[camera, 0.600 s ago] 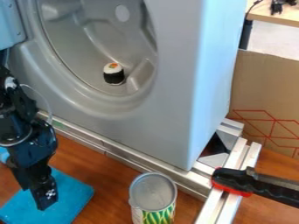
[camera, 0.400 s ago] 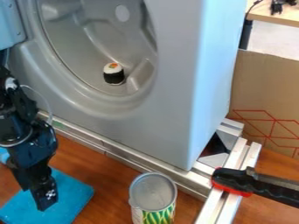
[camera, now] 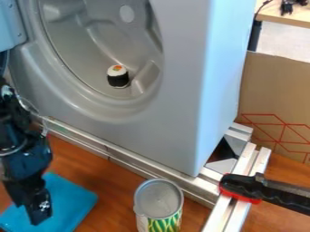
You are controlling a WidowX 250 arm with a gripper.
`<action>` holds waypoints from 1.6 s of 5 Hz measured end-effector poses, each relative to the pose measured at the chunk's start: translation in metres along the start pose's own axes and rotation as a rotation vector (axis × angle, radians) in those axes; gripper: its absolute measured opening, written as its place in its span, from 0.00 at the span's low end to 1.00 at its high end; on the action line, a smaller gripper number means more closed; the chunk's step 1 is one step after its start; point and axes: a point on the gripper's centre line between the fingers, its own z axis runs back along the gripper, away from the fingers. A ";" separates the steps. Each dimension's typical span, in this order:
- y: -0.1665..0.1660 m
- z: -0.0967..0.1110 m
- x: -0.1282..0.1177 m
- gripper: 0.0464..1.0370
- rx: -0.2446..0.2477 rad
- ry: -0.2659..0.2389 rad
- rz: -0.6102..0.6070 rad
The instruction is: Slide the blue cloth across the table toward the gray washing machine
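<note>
The pincer (camera: 40,216) hangs above the flat blue cloth (camera: 74,199), at the counter's (camera: 112,188) near left, left of 1 can (camera: 158,199); I cannot tell the pincer's opening or hold.

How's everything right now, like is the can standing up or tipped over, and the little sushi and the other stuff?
Tall green-and-white cylindrical can: upright.
Small black-and-white toy sushi roll: upright, inside the big gray hollow.
Flat blue square mat: lying on the brown wooden table.
Black-and-red plastic handle: slanted over the silver metal rails.
Black end effector: pointing down above the mat.
</note>
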 end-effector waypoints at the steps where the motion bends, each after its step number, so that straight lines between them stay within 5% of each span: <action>1: 0.008 -0.009 -0.002 0.96 -0.005 0.073 0.077; 3: 0.008 -0.031 0.017 0.96 -0.002 0.166 0.061; 4: 0.005 -0.032 0.030 0.96 -0.050 0.114 0.032; 5: 0.021 -0.028 0.072 0.96 -0.011 -0.051 -0.062; 6: 0.027 -0.025 0.093 0.96 0.016 -0.101 -0.115; 8: 0.019 -0.023 0.097 0.96 0.073 -0.088 -0.141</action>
